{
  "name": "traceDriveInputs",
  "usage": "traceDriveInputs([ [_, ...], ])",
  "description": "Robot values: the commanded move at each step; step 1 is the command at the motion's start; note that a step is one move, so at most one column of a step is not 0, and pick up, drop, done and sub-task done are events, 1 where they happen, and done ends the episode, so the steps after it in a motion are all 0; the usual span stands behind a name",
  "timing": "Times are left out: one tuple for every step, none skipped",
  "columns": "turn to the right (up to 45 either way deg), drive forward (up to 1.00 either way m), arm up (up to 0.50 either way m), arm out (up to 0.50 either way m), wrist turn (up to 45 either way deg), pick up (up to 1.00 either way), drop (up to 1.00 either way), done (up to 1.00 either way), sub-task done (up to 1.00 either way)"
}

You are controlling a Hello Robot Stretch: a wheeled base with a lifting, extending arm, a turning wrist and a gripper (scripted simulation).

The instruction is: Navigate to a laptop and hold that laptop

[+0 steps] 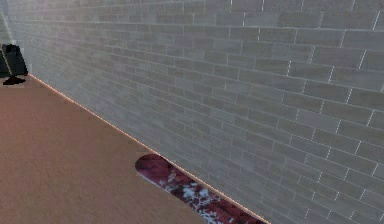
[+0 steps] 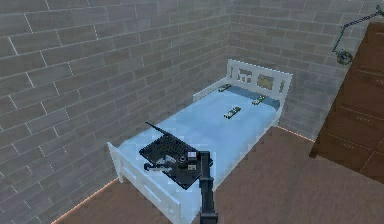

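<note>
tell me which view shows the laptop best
The arm side view: the laptop is a dark shape with its lid raised, lying on the near end of the bed, on its light blue mattress, seen from above. The forward view looks along a brick wall and brown floor, with a red patterned board by the wall.

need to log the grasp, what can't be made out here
Arm side view: whether the gripper holds the laptop, which lies on the bed behind it.
Arm side view: small things by the headboard, too small to name.
Forward view: dark thing, cut off by the left edge.
</note>
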Motion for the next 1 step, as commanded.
traceDriveInputs([
  [0.0,0.0,0.0,0.0,45.0,0.0,0.0,0.0,0.0],
])
